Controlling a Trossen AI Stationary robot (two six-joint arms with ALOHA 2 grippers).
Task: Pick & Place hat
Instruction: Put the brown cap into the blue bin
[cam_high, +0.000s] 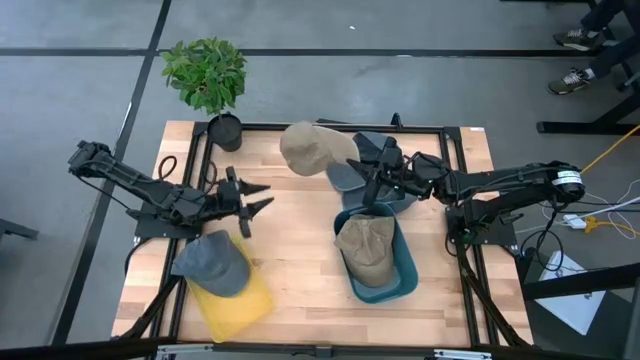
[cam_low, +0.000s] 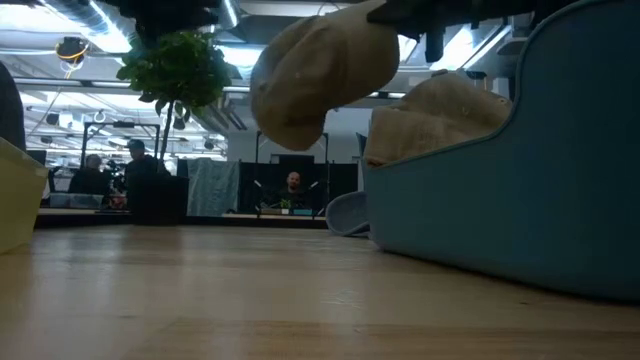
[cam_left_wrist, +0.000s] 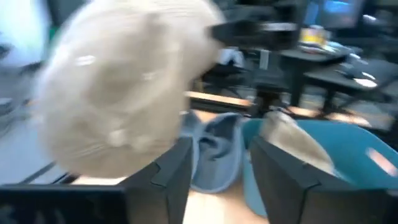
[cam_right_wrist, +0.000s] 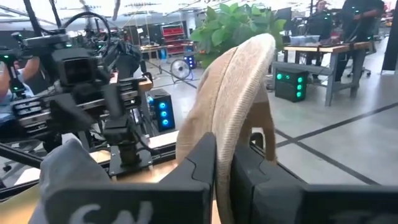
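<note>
My right gripper (cam_high: 360, 165) (cam_right_wrist: 222, 148) is shut on a beige hat (cam_high: 314, 148) (cam_low: 322, 68) that hangs in the air over the far middle of the table. Below it a blue-grey hat (cam_high: 348, 180) (cam_low: 348, 212) lies on the table. A khaki hat (cam_high: 366, 248) (cam_low: 440, 112) rests in a teal bin (cam_high: 405, 275). A grey-blue hat (cam_high: 212, 262) lies on top of a yellow bin (cam_high: 240, 305). My left gripper (cam_high: 262, 198) (cam_left_wrist: 217, 168) is open, left of centre, pointing at the beige hat (cam_left_wrist: 124, 87). My right gripper pinches the beige hat's brim (cam_right_wrist: 231, 118) between its two fingers (cam_right_wrist: 199, 162), with the brim standing on edge between them. It comes in roughly level from the table's right side. The hat is lifted clear of the table, its crown (cam_high: 305, 150) hanging beyond the fingers.
A potted plant (cam_high: 207, 75) stands at the far left corner. A black frame (cam_high: 300, 127) runs around the table. The teal bin (cam_low: 520, 180) fills the near right, the yellow bin (cam_low: 15, 200) the near left. Bare wood (cam_high: 295, 270) lies between the bins.
</note>
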